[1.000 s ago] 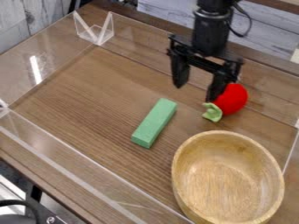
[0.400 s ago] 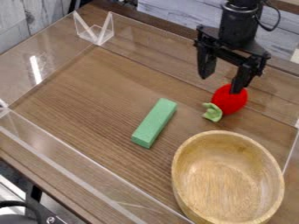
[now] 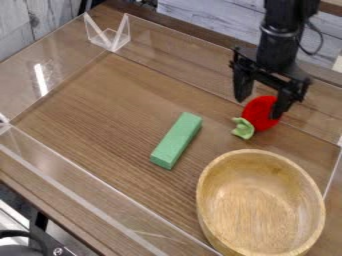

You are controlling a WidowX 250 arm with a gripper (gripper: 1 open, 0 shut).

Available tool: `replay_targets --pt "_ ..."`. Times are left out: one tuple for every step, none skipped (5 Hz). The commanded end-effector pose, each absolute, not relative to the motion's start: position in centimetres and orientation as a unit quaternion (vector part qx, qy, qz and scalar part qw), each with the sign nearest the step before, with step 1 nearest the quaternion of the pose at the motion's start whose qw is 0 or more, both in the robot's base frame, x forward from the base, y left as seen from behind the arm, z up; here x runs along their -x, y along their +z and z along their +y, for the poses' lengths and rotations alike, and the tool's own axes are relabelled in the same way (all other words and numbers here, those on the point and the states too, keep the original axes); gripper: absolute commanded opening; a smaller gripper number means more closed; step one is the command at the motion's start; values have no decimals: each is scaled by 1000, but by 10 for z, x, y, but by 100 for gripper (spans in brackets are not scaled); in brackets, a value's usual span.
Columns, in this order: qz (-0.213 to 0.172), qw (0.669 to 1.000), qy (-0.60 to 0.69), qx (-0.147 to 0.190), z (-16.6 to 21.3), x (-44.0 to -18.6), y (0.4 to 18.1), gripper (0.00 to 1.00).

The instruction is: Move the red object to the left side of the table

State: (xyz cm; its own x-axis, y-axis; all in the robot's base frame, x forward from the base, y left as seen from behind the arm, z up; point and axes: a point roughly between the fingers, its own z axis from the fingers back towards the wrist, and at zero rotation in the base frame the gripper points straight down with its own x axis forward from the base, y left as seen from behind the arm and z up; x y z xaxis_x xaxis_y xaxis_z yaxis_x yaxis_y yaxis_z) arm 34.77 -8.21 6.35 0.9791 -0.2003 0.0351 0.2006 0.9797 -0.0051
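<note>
Colours on the brown wood-grain desk (image 3: 94,110)
Red object (image 3: 265,113) with pale green leaf; green block (image 3: 177,139); tan wooden bowl (image 3: 261,204); black pincer (image 3: 267,92).

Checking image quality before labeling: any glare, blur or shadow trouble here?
Camera view: pale glare streaks the clear acrylic walls; the claw and red object look soft and low-resolution; the wooden bowl and green block cast only faint shadows under even light.

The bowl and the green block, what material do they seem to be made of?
The bowl looks like light wood with a smooth matte finish; grain lines show inside it. The green block has flat uniform colour and no grain: probably painted wood or plastic, which one I cannot tell.
</note>
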Motion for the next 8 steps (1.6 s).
replay_targets --pt "-68 987 -146 14 -76 -360 94 100" --pt "-84 981 -173 10 -64 -357 110 100" --pt "-94 987 -132 10 -39 -366 118 100" --pt "-93 989 -111 19 -28 -375 112 100" --pt "-88 991 -94 21 -22 -376 104 100" --pt "-82 992 -96 23 -28 -374 99 100" --pt "-75 992 -97 25 -33 -371 94 100" --pt "-69 994 -82 24 -30 -371 97 100"
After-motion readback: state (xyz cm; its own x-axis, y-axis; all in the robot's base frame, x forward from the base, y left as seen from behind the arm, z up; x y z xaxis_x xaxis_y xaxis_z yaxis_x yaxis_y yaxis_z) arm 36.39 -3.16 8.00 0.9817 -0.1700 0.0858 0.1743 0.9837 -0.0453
